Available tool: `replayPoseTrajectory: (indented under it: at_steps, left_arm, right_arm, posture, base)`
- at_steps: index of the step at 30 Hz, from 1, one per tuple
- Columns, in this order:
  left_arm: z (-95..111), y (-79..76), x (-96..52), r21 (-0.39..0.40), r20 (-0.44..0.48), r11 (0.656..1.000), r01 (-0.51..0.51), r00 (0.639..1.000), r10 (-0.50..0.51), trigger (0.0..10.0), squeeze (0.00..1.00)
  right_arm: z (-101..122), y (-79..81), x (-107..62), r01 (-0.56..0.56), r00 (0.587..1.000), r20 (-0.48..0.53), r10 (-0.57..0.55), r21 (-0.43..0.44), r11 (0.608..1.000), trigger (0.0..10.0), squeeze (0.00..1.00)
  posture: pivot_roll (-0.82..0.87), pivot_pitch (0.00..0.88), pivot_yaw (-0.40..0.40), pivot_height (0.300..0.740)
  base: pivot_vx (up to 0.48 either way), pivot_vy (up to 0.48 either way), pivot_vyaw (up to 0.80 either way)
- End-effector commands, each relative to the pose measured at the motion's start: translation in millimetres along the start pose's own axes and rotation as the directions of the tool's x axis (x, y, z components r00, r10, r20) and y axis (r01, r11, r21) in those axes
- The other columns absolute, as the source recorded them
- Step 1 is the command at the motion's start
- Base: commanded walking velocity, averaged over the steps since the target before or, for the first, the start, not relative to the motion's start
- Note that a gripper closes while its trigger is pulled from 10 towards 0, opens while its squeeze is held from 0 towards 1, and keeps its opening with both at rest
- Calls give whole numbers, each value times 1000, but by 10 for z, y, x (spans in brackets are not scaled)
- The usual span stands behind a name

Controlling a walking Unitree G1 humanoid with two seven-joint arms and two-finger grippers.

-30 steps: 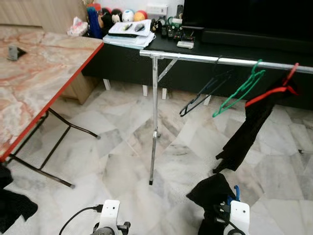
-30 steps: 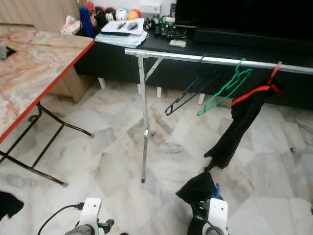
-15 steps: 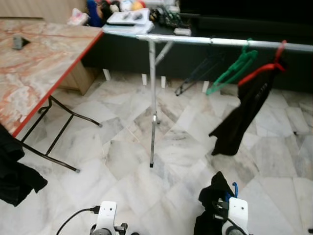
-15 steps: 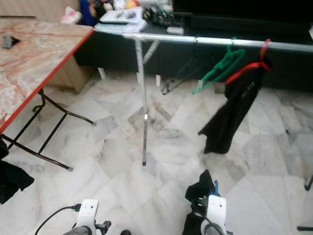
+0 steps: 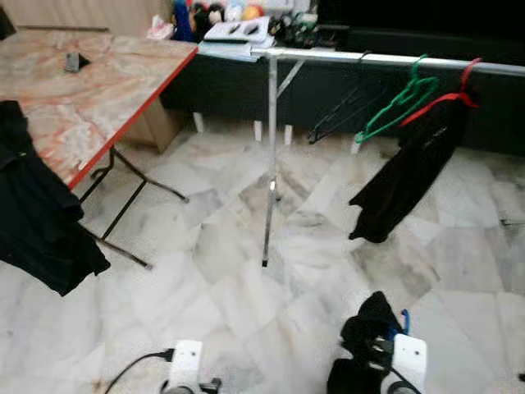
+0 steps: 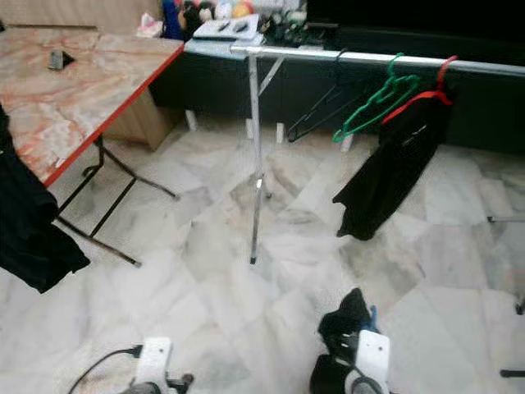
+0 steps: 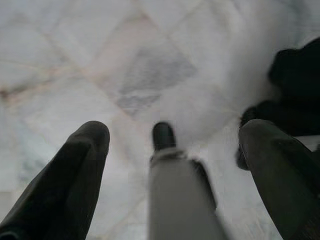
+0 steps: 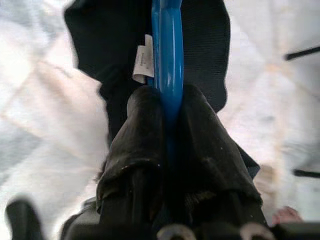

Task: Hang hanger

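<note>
While the right claw (image 8: pixel 167 107) grips a blue hanger (image 8: pixel 167 45) low over the marble floor (image 5: pixel 230 271), the rail (image 5: pixel 394 59) stands well ahead.
Its fingers pinch the hanger, draped with a black garment (image 8: pixel 107 45) whose small white label (image 8: pixel 141 65) is too blurred to read. The left claw (image 7: pixel 172 145) hangs wide apart above the floor. Farther off, the rail carries black (image 5: pixel 340 111), green (image 5: pixel 402 103) and red (image 5: pixel 447 97) hangers, the red bearing a black cloth (image 5: pixel 410 176). At left stands a folding table (image 5: pixel 82 107).
</note>
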State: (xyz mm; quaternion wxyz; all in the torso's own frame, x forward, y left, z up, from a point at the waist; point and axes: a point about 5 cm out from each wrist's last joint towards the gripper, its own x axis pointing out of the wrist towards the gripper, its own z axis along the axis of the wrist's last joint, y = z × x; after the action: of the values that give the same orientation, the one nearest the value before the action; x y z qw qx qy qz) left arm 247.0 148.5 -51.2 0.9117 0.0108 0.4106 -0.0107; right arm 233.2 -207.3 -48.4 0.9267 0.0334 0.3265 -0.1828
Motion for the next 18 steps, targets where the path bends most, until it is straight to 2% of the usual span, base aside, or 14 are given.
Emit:
replayPoseTrajectory:
  at_steps: [1, 7, 18]
  left_arm:
    - [-152, 99, -22, -7, -49, 1000, -26, 998, 26, 10000, 0]
    - [-149, 100, -21, -5, -48, 1000, -28, 998, 27, 10000, 0]
    - [-121, 87, -20, 17, -18, 1000, -15, 1000, 16, 10000, 0]
  right_arm:
    - [-43, 32, -18, -4, 1000, -9, 4, 16, 1000, 10000, 0]
    - [65, 40, 11, -11, 1000, 24, 10, 30, 999, 10000, 0]
    - [354, 137, 72, -64, 993, 98, 59, 44, 997, 10000, 0]
  posture:
    - [85, 181, -11, 740]
    - [87, 182, -10, 740]
    - [86, 177, -15, 740]
  base:
    - [-300, 0, 0]
    - [-297, 0, 0]
    - [0, 0, 0]
